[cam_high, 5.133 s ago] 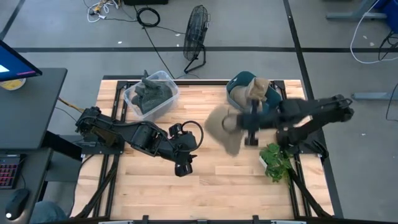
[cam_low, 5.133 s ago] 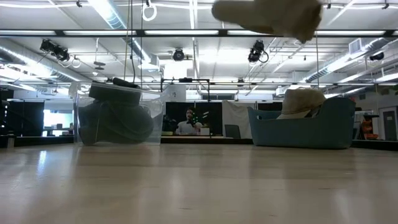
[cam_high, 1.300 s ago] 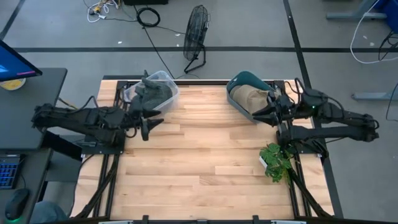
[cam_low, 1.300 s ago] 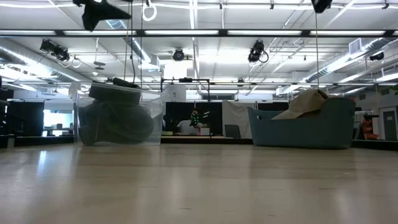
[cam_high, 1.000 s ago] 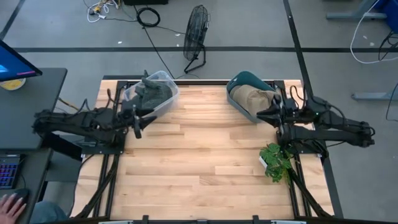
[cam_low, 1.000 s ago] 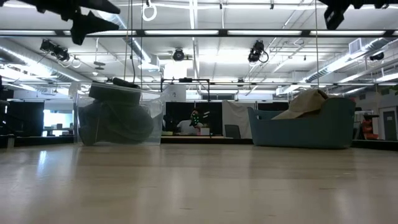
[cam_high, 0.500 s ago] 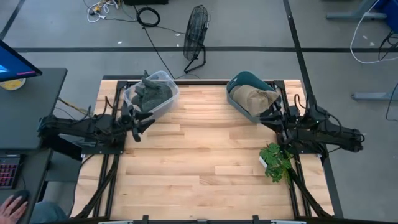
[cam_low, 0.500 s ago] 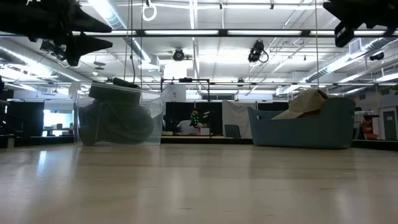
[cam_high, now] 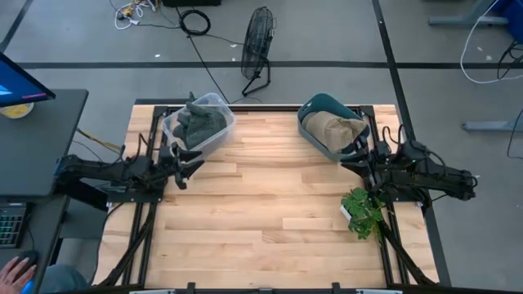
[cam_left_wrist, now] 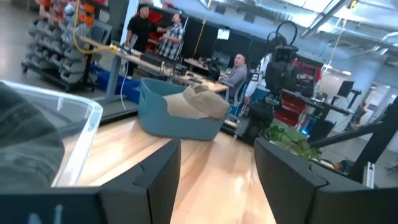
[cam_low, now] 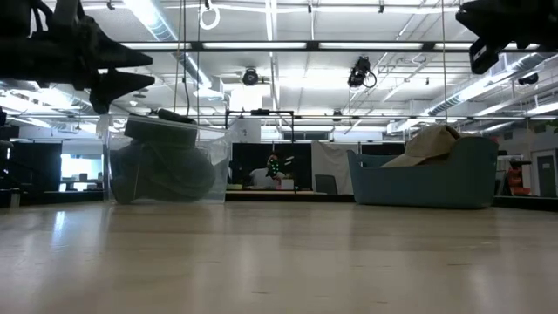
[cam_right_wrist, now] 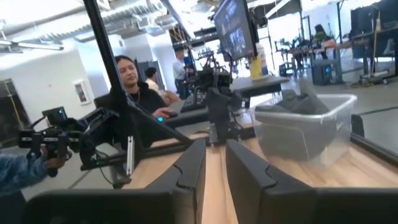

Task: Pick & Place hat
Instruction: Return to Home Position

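**Both arms drawn back, caps binned**

High view. Lower frame: the wooden counter [cam_high: 270, 224], with a potted plant [cam_high: 362, 211] at its lower right. Mid-frame, left edge: the left gripper [cam_high: 188, 169], fingers parted and empty. Mid-frame, right edge: the right gripper [cam_high: 350, 157], fingers narrowly parted, also empty. Five seconds ago both reached over the middle of the counter and the right one carried a cap; both have since pulled back toward their bases. Upper right: the light brown caps [cam_high: 335, 128] lie in the blue bin [cam_high: 317, 103]. Upper left: a clear tub [cam_high: 222, 106] holds dark caps [cam_high: 196, 122]. No cap lies on the counter, so placing appears finished and only the retreat remains.
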You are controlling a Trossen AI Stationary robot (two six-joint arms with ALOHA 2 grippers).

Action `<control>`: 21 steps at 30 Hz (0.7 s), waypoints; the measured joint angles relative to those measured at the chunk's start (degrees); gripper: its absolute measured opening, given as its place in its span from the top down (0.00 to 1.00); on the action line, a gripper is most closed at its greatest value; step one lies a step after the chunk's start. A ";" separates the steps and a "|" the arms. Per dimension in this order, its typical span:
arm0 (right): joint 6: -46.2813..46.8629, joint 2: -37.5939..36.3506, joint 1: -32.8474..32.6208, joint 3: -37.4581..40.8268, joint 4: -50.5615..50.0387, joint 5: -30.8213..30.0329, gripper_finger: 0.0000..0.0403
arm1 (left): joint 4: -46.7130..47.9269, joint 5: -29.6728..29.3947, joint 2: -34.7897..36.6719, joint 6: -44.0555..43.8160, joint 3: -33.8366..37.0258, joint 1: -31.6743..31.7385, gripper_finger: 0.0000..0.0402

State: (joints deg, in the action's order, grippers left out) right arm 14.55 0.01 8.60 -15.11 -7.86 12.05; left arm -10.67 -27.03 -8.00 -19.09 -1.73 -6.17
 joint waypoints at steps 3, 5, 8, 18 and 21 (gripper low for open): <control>0.58 0.00 0.00 0.00 -0.85 -0.01 0.83 | -1.05 0.11 0.84 0.38 1.15 0.02 0.48; 1.23 0.00 0.00 0.00 -0.72 0.00 0.83 | -1.29 0.09 0.80 1.02 1.17 0.07 0.48; 1.51 0.00 0.00 0.56 0.96 -0.11 0.83 | -2.01 -0.10 0.89 3.49 1.26 0.17 0.48; 5.91 0.00 -0.01 11.93 18.66 -3.16 0.83 | -2.06 -0.09 0.88 2.96 1.26 0.98 0.48; 7.34 0.00 -0.02 14.39 19.90 -3.41 0.83 | -2.06 -0.08 0.88 2.98 1.28 0.98 0.48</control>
State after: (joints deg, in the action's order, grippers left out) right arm 21.88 0.01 8.58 -0.72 12.04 8.64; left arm -12.73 -27.11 -7.11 -16.11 -0.45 -5.19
